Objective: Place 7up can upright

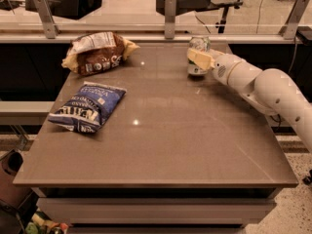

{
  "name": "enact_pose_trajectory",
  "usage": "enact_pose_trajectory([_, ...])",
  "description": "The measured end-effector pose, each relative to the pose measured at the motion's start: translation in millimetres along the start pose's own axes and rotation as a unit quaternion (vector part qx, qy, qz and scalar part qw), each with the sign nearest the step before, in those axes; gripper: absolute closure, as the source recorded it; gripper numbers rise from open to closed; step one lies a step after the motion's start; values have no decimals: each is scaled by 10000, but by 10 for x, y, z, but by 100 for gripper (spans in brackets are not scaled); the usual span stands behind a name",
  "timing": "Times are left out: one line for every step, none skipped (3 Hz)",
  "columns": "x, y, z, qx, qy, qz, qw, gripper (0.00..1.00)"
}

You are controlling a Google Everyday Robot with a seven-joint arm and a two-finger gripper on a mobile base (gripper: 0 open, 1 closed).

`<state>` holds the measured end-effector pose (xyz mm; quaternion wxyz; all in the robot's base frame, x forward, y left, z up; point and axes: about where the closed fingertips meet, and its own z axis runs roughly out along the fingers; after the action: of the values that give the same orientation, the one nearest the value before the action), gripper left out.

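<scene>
Reaching in from the right, white arm (273, 89) stretched low and leftward, bulky rounded segments in a gentle bend. Wrist (225, 69) level, pointing left. Gripper (199, 58) out near the far right corner of the table (161, 130) — cream-coloured, turned sideways, close above the surface.

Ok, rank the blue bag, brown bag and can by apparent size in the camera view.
1. Tied: the blue bag and brown bag look about alike; the blue one lies nearer, so no ranking.
2. The can, clearly smallest, far back right, with the gripper at it.
</scene>
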<state>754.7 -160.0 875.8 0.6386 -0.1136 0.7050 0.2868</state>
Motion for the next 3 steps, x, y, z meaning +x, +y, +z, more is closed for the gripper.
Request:
enact_pose_trajectory([0, 1, 1, -1, 0, 0, 10000, 84])
enact_pose_trajectory([5, 22, 19, -20, 4, 1, 10000, 59])
enact_pose_trajectory([8, 41, 34, -36, 7, 2, 10000, 38])
